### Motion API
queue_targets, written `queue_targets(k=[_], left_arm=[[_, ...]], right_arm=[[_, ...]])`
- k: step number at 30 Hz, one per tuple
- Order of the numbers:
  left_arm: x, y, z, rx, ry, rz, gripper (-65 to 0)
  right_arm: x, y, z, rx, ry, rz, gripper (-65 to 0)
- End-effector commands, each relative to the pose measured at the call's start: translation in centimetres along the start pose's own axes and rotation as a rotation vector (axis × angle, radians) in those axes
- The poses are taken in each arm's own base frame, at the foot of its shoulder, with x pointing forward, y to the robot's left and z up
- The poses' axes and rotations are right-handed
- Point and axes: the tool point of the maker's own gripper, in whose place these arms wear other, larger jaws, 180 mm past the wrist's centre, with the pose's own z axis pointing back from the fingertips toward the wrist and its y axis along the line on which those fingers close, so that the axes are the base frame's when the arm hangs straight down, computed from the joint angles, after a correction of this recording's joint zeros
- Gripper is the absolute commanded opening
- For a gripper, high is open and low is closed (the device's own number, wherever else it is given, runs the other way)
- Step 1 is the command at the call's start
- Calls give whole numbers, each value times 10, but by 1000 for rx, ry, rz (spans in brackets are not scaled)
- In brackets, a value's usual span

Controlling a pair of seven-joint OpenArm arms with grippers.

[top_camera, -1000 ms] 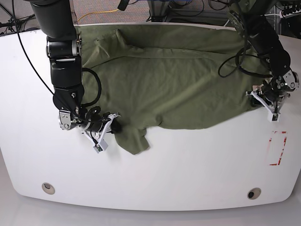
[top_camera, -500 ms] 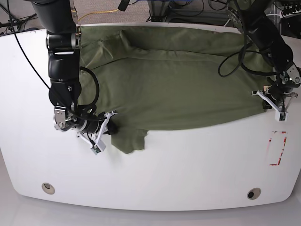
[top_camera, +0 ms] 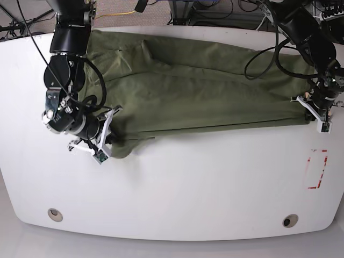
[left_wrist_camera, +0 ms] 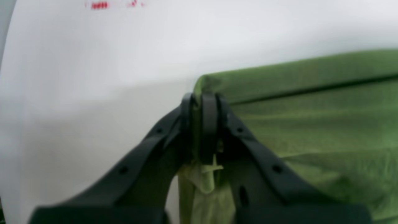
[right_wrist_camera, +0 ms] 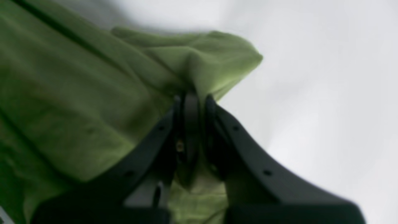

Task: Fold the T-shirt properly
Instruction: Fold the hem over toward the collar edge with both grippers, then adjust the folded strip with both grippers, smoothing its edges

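Observation:
The olive-green T-shirt (top_camera: 199, 86) lies stretched wide across the back half of the white table (top_camera: 204, 183), its front edge pulled into a nearly straight line. My left gripper (top_camera: 317, 114) is at the table's right side, shut on the T-shirt's corner (left_wrist_camera: 211, 84); the left wrist view shows fabric pinched between its black fingers (left_wrist_camera: 209, 124). At the left side my right gripper (top_camera: 110, 144) is shut on a bunched corner of the T-shirt (right_wrist_camera: 199, 62), seen close in the right wrist view.
A red dashed rectangle (top_camera: 317, 169) is marked on the table at the right, in front of my left gripper. Two round holes (top_camera: 54, 214) (top_camera: 290, 221) sit near the table's front edge. Cables (top_camera: 269, 54) hang from the right-hand arm over the T-shirt.
Both grippers moved outward and back, drawing the T-shirt taut; its drooping front flap was pulled up into a straight edge. My left gripper shut on the corner.

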Motion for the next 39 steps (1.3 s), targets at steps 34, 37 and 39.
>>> queue_targets(k=[34, 37, 39], left_arm=[[-54, 4, 33, -25, 149, -61, -360], [-40, 10, 41, 5, 114, -87, -283], [-24, 19, 52, 47, 72, -101, -283]], right_arm=[[-108, 94, 55, 160, 81, -170, -230], [-109, 94, 56, 158, 83, -167, -230], [-111, 91, 58, 150, 87, -172, -230]])
